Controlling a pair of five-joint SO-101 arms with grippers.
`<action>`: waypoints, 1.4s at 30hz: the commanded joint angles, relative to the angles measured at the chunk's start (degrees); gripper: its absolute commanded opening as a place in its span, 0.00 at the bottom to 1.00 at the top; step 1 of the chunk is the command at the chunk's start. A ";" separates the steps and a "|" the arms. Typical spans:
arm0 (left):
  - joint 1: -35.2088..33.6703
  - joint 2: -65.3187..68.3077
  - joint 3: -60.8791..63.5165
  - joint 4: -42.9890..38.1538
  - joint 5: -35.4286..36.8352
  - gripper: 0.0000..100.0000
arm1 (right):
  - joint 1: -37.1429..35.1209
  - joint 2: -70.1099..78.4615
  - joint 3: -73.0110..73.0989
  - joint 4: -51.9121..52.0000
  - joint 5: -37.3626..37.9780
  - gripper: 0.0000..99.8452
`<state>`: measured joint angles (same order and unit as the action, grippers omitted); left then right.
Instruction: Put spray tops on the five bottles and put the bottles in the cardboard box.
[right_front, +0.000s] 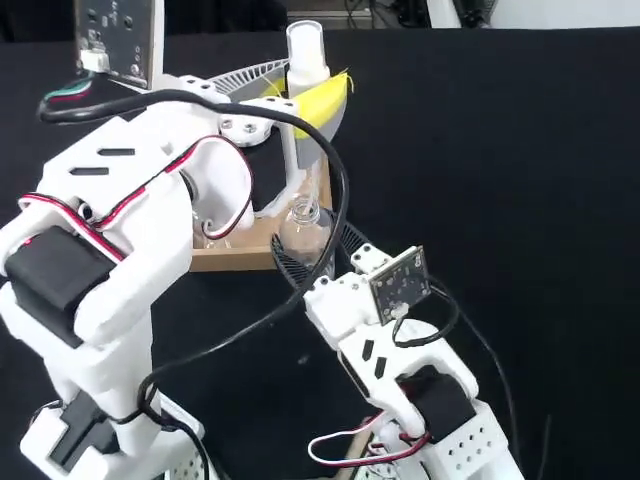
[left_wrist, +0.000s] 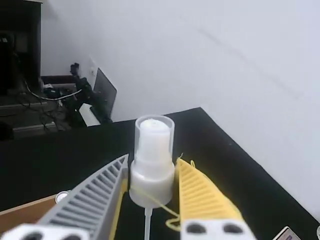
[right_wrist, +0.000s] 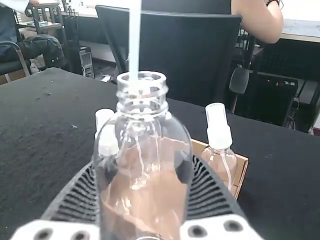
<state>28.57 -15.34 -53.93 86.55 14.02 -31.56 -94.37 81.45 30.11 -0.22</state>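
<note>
At the top centre of the high view, our left gripper (right_front: 300, 85) clamps its grey and yellow fingers around the white spray top (left_wrist: 152, 150). The top's thin dip tube (right_wrist: 134, 35) hangs straight down. In the middle of the frame, our right gripper (right_front: 318, 248) holds the clear bottle (right_wrist: 142, 150) upright between black ribbed fingers, pressed to its sides. The tube enters the bottle's open neck near its middle. The cardboard box (right_front: 230, 258) sits just left of the bottle, largely under our left arm, and a capped bottle (right_wrist: 220, 145) stands inside it near the box's edge. The black table (right_front: 500, 150) spreads to the right edge of the frame.
</note>
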 joint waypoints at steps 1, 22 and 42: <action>0.22 -1.49 1.98 0.26 -0.26 0.03 | -0.26 -1.27 -0.31 -1.49 -0.44 0.01; -4.44 -1.58 10.24 14.24 5.45 0.03 | -0.26 -1.27 -0.31 -1.58 -0.44 0.01; -16.75 -15.91 13.23 14.24 5.19 0.29 | 0.26 -1.27 -0.57 -1.58 0.09 0.01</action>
<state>19.78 -27.91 -40.75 100.44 19.56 -31.65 -94.37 81.45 30.11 -0.22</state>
